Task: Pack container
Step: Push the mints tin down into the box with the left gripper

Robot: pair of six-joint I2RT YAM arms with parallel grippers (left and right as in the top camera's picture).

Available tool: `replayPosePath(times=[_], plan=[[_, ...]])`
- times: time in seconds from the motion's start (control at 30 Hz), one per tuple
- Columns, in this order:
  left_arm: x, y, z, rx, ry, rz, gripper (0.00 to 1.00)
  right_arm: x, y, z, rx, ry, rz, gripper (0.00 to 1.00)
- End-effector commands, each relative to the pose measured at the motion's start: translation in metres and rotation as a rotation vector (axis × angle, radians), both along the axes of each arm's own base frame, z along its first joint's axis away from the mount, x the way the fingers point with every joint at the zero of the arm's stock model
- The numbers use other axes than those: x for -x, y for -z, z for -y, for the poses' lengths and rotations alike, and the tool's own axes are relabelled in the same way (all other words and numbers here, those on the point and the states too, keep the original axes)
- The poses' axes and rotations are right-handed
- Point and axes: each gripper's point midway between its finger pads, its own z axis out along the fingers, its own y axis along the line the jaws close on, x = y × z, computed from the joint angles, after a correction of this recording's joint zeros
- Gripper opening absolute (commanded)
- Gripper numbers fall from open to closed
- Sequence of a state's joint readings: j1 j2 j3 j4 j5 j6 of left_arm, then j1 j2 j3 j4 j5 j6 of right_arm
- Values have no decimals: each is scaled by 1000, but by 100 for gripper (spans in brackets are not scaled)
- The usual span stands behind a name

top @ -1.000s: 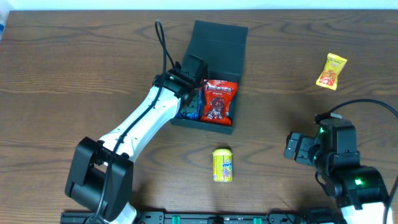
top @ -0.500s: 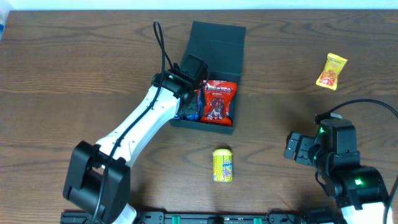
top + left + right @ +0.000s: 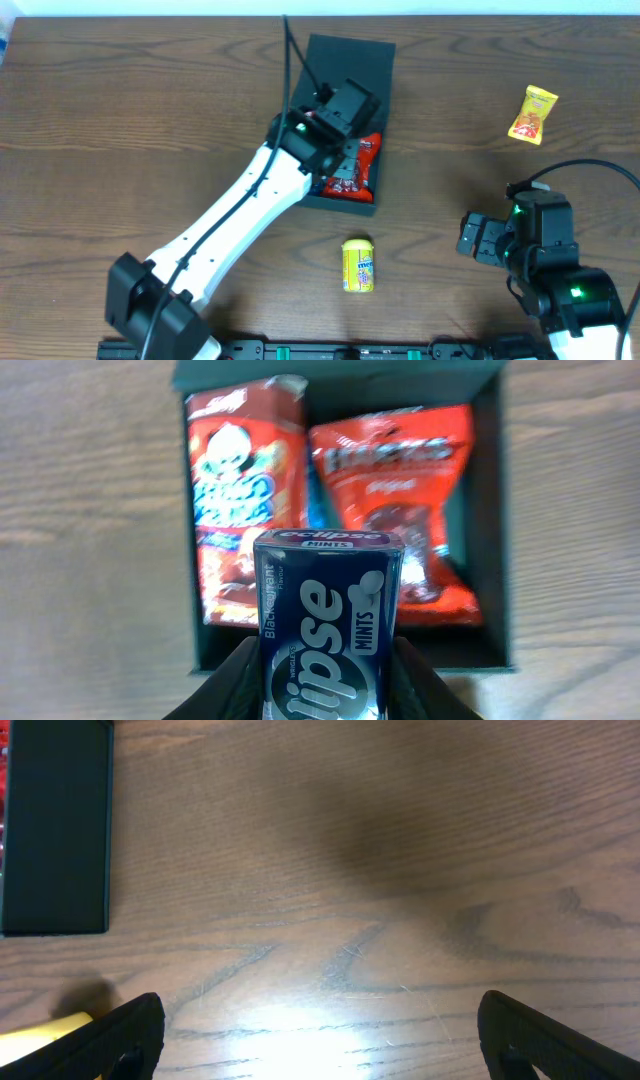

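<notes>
Left gripper (image 3: 328, 678): clenched on an Eclipse mints tin (image 3: 328, 625), one finger on each narrow side, so the tin hangs level with its label facing the camera
Tin position, left wrist view: held over the near wall of the container (image 3: 488, 530), apparently lined up for lowering inside
Container, left wrist view: dark square box, open, seen from straight above
Contents: two red packets lie flat side by side, a cartoon-printed red packet (image 3: 245, 490) on the left and an orange-red packet (image 3: 400, 500) on the right; they cover most of the floor, so the tin will probably have to rest on top of them
Left arm, overhead view: reaches diagonally from the near left edge of the wooden table (image 3: 120, 120), with its wrist hiding the left half of the container
Lid flap (image 3: 352, 55): folded back on the far side, which keeps the opening free for loading
Loose items: a yellow sweets tube (image 3: 358, 265) lies near the container's front, and a yellow-orange packet (image 3: 533, 113) lies well apart at far right; both look unpacked
Right gripper (image 3: 478, 237): parked at the near right, well apart from the container, likely leaving the left arm room
Right gripper, right wrist view: fingers spread wide and holding nothing, with bare wood between them
Edges, right wrist view: the container's dark side shows at upper left, a yellow sliver at lower left
Progress: judged partway, with two packets in and the tin about to follow
</notes>
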State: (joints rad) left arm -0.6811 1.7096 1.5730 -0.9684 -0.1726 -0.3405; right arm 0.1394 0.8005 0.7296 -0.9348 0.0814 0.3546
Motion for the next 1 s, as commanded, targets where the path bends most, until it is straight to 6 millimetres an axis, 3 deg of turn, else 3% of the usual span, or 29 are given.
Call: replayPosePath(times=[0.0, 0.23, 0.47, 0.97], plan=[[-12, 4, 11, -19, -3, 4, 17, 0, -1, 2, 9, 0, 4, 99], [-36, 36, 29, -63, -3, -45, 17, 0, -1, 2, 9, 0, 4, 99], [-54, 69, 23, -93, -38, -87, 17, 0, -1, 2, 9, 0, 4, 99], [-83, 94, 10, -76, -98, -78, 21, 0, -1, 2, 9, 0, 4, 99]])
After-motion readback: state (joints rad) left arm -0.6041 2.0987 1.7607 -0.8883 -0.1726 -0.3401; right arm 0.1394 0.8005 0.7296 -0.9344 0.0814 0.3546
